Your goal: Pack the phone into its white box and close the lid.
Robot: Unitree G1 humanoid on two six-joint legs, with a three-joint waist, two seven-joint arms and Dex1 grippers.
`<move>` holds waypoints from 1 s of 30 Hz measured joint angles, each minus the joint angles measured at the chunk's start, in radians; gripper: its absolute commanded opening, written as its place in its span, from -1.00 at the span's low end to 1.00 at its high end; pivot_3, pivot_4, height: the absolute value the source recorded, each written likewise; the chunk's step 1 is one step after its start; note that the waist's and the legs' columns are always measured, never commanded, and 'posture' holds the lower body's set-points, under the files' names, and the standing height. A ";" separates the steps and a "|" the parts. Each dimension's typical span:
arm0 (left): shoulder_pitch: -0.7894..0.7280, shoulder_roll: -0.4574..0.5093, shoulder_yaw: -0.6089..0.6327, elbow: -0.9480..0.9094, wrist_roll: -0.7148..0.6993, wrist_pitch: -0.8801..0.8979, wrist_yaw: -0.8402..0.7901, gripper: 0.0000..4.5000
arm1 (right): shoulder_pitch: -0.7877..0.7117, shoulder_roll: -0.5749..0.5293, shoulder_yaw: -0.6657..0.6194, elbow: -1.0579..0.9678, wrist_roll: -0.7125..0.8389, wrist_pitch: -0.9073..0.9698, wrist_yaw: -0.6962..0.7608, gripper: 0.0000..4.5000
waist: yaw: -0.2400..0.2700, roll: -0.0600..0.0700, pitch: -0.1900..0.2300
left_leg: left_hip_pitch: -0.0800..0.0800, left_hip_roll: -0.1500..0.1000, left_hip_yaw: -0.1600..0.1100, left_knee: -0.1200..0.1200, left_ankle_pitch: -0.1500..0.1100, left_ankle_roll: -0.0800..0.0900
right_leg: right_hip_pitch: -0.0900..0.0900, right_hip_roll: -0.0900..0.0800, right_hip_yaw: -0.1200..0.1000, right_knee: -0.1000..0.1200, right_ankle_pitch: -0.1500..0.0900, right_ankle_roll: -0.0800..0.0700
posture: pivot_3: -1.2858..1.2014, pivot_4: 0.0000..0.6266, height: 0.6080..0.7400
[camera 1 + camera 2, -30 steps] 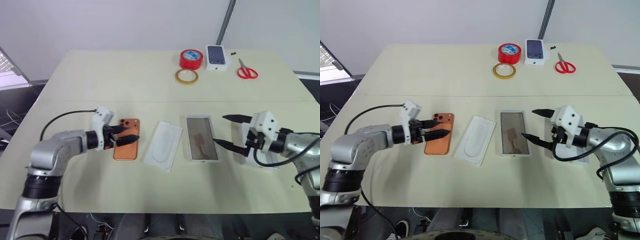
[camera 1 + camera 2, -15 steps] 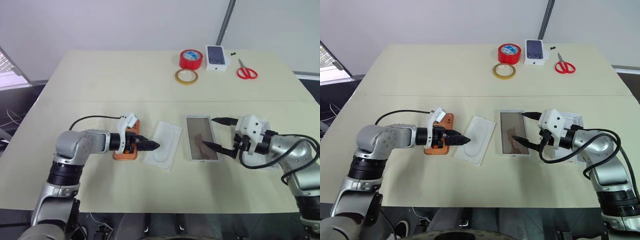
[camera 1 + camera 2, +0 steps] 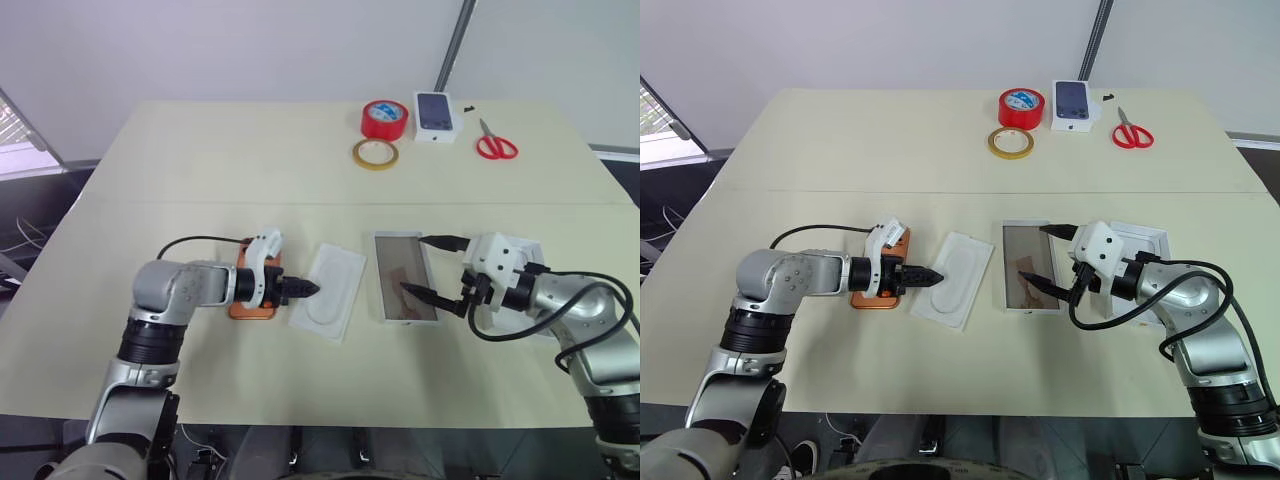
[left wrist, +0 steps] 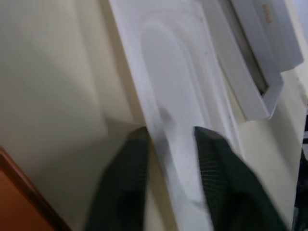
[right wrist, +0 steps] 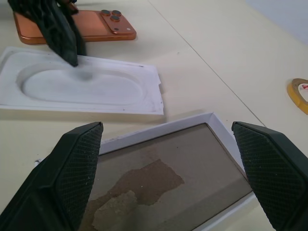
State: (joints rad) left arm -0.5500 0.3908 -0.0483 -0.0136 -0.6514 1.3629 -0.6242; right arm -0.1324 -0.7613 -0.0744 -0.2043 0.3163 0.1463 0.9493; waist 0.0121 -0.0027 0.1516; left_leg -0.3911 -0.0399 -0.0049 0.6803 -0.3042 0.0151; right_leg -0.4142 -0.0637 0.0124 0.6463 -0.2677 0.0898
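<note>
Cream table (image 3: 200,160). Phone (image 5: 82,25), orange-copper, back up, lies flat at near left, partly under the L arm's wrist. Just right of it: thin white insert (image 3: 328,290) w/ oval recess, lying a bit askew. Right of that: white box (image 3: 403,290), open tray, brownish inside, nothing in it. Lid (image 3: 1137,242) flat on table right of the box, mostly behind the R arm.

L gripper (image 3: 303,290): reaches rightward over the phone, tips at the insert's left edge. Jaws narrow; in L wrist view fingers (image 4: 126,178) sit either side of the insert's rim, w/ a small gap between them. Can't tell if rim is actually pinched.

R gripper (image 3: 432,268): jaws wide, nothing between them, tips over the box's right side, one finger toward the far end, one nearer.

Far side of the table: red tape roll (image 3: 383,118), yellow tape ring (image 3: 375,153), small white box printed w/ dark phone (image 3: 435,115), red scissors (image 3: 494,144).
</note>
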 measured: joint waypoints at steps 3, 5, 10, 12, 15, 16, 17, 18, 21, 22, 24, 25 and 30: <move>0.000 -0.005 0.004 0.008 -0.003 0.014 0.002 -0.99 | -0.003 0.000 0.002 0.000 -0.002 0.000 0.000 1.00 | 0.000 0.000 0.000 | 0.000 0.000 0.000 0.000 0.000 0.000 | 0.000 0.000 0.000 0.000 0.000 0.000 | 0.03 -0.52 1.00; -0.001 -0.011 0.019 0.016 -0.006 0.028 0.007 -0.99 | -0.005 0.000 0.009 0.000 -0.008 -0.001 0.000 1.00 | -0.001 0.000 0.000 | 0.000 0.000 0.000 0.000 0.000 0.000 | 0.000 0.000 0.000 0.000 0.000 0.000 | 0.03 -0.52 1.00; -0.005 -0.043 0.073 0.034 -0.017 0.063 0.026 -0.99 | 0.011 0.000 0.043 -0.029 -0.017 -0.001 0.020 1.00 | 0.000 0.000 0.000 | 0.000 0.000 0.000 0.000 0.000 0.000 | 0.000 0.000 0.000 0.000 0.000 0.000 | 0.03 -0.52 1.00; -0.009 -0.067 0.112 0.039 -0.024 0.079 0.045 -0.99 | 0.044 -0.004 0.072 -0.063 -0.018 -0.001 0.045 1.00 | 0.000 0.000 0.000 | 0.000 0.000 0.000 0.000 0.000 0.000 | 0.000 0.000 0.000 0.000 0.000 0.000 | 0.03 -0.52 1.00; -0.011 -0.089 0.178 0.051 -0.037 0.092 0.068 -0.99 | 0.080 -0.036 0.150 -0.064 -0.073 -0.043 0.099 1.00 | -0.002 -0.001 0.001 | 0.000 0.000 0.000 0.000 0.000 0.000 | 0.000 0.000 0.000 0.000 0.000 0.000 | 0.03 -0.52 1.00; -0.015 -0.095 0.196 0.051 -0.037 0.091 0.077 -0.99 | 0.081 -0.051 0.167 -0.047 -0.094 -0.055 0.116 1.00 | -0.002 -0.001 0.001 | 0.000 0.000 0.000 0.000 0.000 0.000 | 0.000 0.000 0.000 0.000 0.000 0.000 | 0.03 -0.52 1.00; -0.019 -0.100 0.207 0.050 -0.037 0.089 0.087 -0.99 | 0.079 -0.062 0.175 -0.028 -0.109 -0.067 0.130 1.00 | -0.002 -0.001 0.001 | 0.000 0.000 0.000 0.000 0.000 0.000 | 0.000 0.000 0.000 0.000 0.000 0.000 | 0.03 -0.52 1.00; -0.022 -0.107 0.220 0.050 -0.037 0.086 0.098 -0.99 | 0.072 -0.074 0.181 -0.008 -0.121 -0.076 0.145 1.00 | -0.002 -0.001 0.001 | 0.000 0.000 0.000 0.000 0.000 -0.001 | -0.001 0.000 0.000 0.000 0.000 0.000 | 0.03 -0.52 1.00; -0.035 -0.138 0.256 0.050 -0.037 0.081 0.134 -1.00 | 0.038 -0.096 0.191 0.060 -0.158 -0.122 0.181 0.76 | -0.003 -0.002 0.001 | 0.000 0.000 0.000 0.000 0.001 -0.003 | 0.000 0.001 0.000 0.000 0.000 0.000 | 0.03 -0.52 1.00; -0.039 -0.148 0.265 0.050 -0.036 0.070 0.146 -1.00 | 0.023 -0.095 0.195 0.080 -0.162 -0.134 0.189 0.61 | -0.003 -0.002 0.001 | 0.000 0.000 0.000 0.000 0.003 -0.004 | 0.000 0.001 0.000 0.000 0.000 0.000 | 0.03 -0.52 1.00; -0.047 -0.158 0.273 0.049 -0.035 0.050 0.170 -1.00 | -0.007 -0.090 0.209 0.110 -0.166 -0.140 0.203 0.19 | -0.002 -0.003 0.002 | 0.000 0.000 0.000 0.000 0.004 -0.006 | -0.001 0.001 0.000 0.000 0.000 0.000 | 0.03 -0.52 1.00; -0.049 -0.159 0.275 0.049 -0.033 0.041 0.179 -1.00 | -0.016 -0.088 0.212 0.121 -0.166 -0.141 0.208 -0.09 | -0.002 -0.003 0.002 | 0.000 0.000 0.000 0.000 0.004 -0.006 | -0.001 0.001 0.000 0.000 0.000 0.000 | 0.03 -0.52 1.00; -0.057 -0.168 0.310 0.049 -0.033 0.018 0.231 -1.00 | -0.042 -0.063 0.222 0.144 -0.161 -0.130 0.226 -0.97 | -0.001 -0.003 0.002 | 0.000 0.000 0.000 0.000 0.004 -0.007 | -0.001 0.001 0.000 0.000 0.000 0.000 | 0.03 -0.52 1.00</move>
State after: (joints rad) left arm -0.6068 0.2232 0.2619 0.0358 -0.6845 1.3813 -0.3928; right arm -0.1741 -0.8247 0.1475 -0.0599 0.1552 0.0165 1.1754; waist 0.0107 -0.0058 0.1535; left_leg -0.3912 -0.0399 -0.0049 0.6806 -0.3005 0.0084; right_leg -0.4147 -0.0628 0.0123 0.6468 -0.2676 0.0900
